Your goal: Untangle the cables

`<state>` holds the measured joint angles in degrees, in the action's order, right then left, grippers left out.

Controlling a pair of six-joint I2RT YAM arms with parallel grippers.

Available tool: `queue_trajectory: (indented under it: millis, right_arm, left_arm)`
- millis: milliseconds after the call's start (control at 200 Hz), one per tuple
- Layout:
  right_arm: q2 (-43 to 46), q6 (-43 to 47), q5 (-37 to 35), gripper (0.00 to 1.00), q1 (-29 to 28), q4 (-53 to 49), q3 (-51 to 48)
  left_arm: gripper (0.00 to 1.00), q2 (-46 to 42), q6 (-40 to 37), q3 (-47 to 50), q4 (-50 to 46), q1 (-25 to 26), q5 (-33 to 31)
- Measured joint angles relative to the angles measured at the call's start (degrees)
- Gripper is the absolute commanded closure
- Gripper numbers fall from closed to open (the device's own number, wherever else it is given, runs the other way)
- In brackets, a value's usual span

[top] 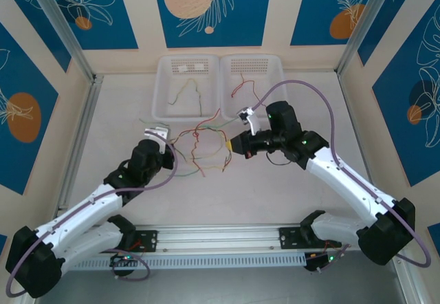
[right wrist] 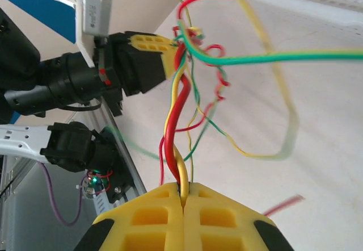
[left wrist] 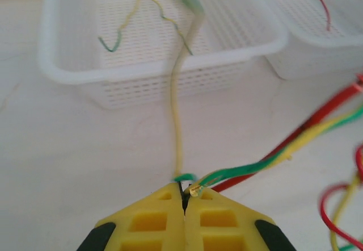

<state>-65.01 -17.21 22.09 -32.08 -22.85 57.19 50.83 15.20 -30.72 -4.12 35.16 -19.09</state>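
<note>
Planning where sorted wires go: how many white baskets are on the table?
2, side by side at the far end: left basket and right basket. None seems hidden.

white perforated plastic baskets [top: 187, 58] [top: 251, 57]: 2 | black-and-white robot arms [top: 89, 204] [top: 350, 183]: 2 | yellow-tipped grippers [left wrist: 184, 197] [right wrist: 182, 193]: 2 | thin red, green, yellow cables [right wrist: 182, 95]: several, tangled, uncountable

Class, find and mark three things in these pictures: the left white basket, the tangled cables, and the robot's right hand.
Left basket [top: 157, 87]: top view, its left wall.
Cables [right wrist: 182, 92]: right wrist view, the red strand.
Right hand [right wrist: 182, 191]: right wrist view, between its closed yellow fingertips.
</note>
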Motion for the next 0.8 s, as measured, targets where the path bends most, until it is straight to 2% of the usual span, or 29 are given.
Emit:
queue_trajectory:
  millis: [95, 420, 570, 740, 800]
  right_arm:
    - [1.4, 1.7, 0.2, 1.0, 0.8, -0.5, -1.3]
    - [8.7, 6.8, 5.3, 1.0, 2.2, 1.3, -4.3]
    - [12.2, 4.7, -1.4, 1.0, 4.1, 3.3, -5.3]
    - [13.1, 1.2, -2.8, 1.0, 7.4, 7.2, -7.2]
    - [12.2, 0.1, -2.8, 0.91, 7.5, 8.4, -7.8]
  left_arm:
    - [1.0, -0.3, 1.3, -0.5, -1.5, 0.0, -3.0]
    - [1.0, 5.1, 3.5, -3.5, -5.1, -0.2, -4.7]
    - [1.0, 8.2, 4.3, -3.5, -8.3, -2.1, -8.8]
    - [1.0, 9.9, 4.5, -3.7, -9.0, -2.3, -9.7]
    - [1.0, 10.4, 4.5, -3.8, -9.0, -2.3, -9.7]
